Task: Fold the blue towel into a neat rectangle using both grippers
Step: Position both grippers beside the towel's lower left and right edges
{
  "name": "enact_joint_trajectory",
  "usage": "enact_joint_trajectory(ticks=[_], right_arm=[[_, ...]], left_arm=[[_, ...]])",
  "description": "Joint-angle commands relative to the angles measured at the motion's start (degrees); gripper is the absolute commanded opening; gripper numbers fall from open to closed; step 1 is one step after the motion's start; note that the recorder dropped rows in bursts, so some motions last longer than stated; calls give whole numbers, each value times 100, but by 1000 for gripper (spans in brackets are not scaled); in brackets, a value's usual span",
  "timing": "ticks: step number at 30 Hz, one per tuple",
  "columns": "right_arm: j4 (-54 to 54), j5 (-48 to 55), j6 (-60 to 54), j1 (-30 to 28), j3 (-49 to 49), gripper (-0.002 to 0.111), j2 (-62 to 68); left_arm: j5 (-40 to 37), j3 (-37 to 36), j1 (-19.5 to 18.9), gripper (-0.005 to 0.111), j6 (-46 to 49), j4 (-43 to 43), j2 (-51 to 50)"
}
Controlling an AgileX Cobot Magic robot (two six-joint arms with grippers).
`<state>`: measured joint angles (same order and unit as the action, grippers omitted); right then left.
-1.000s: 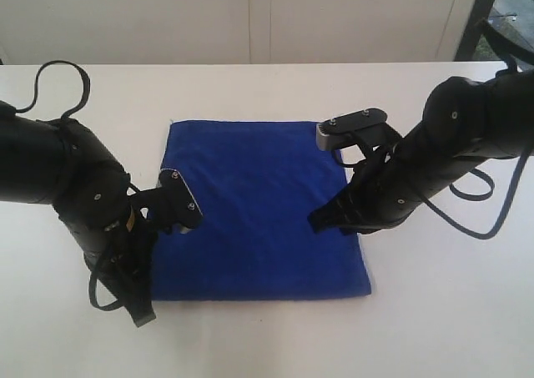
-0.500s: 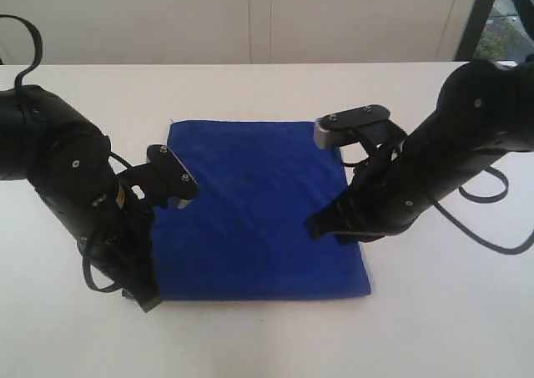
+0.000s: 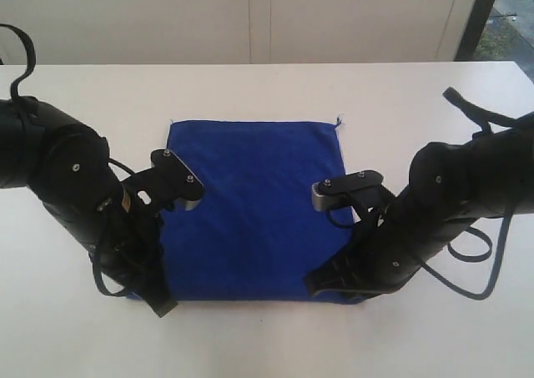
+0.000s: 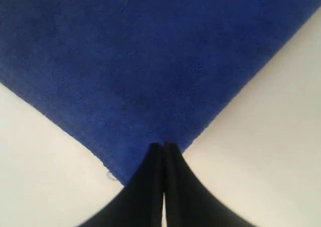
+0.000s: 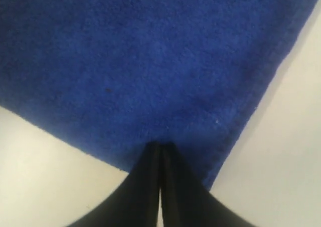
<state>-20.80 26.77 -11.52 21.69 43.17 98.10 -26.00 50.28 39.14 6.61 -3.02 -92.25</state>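
The blue towel (image 3: 259, 203) lies flat on the white table (image 3: 250, 86) as a broad rectangle, with a frayed thread (image 3: 338, 119) at its far right corner. My left gripper (image 3: 161, 305) is at the near left corner. In the left wrist view it (image 4: 163, 146) is shut, tips on the towel's (image 4: 150, 51) corner. My right gripper (image 3: 321, 282) is at the near right corner. It (image 5: 160, 146) too is shut, tips over the towel (image 5: 150, 51) just inside its edge. Whether cloth is pinched between either pair of jaws does not show.
Bare white tabletop (image 3: 434, 94) surrounds the towel on every side. A pale wall (image 3: 250, 19) rises behind the far edge. Black cables (image 3: 467, 253) loop beside the right arm.
My right arm has swung from the towel's right edge toward its near edge; the right gripper has lowered and the left has risen a little. The towel has stayed flat in place.
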Motion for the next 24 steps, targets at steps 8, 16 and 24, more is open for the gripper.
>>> enact_joint_trajectory(ticks=[8, 16, 24], right_arm=[[7, -118, 39, 28, -54, 0, 224], [7, 261, 39, 28, -35, 0, -572], [609, 333, -1295, 52, -35, 0, -1516]], left_arm=[[168, -361, 31, 0, 19, 43, -330], [-230, -171, 31, 0, 138, -20, -80], [-873, 45, 31, 0, 1116, -1230, 624]])
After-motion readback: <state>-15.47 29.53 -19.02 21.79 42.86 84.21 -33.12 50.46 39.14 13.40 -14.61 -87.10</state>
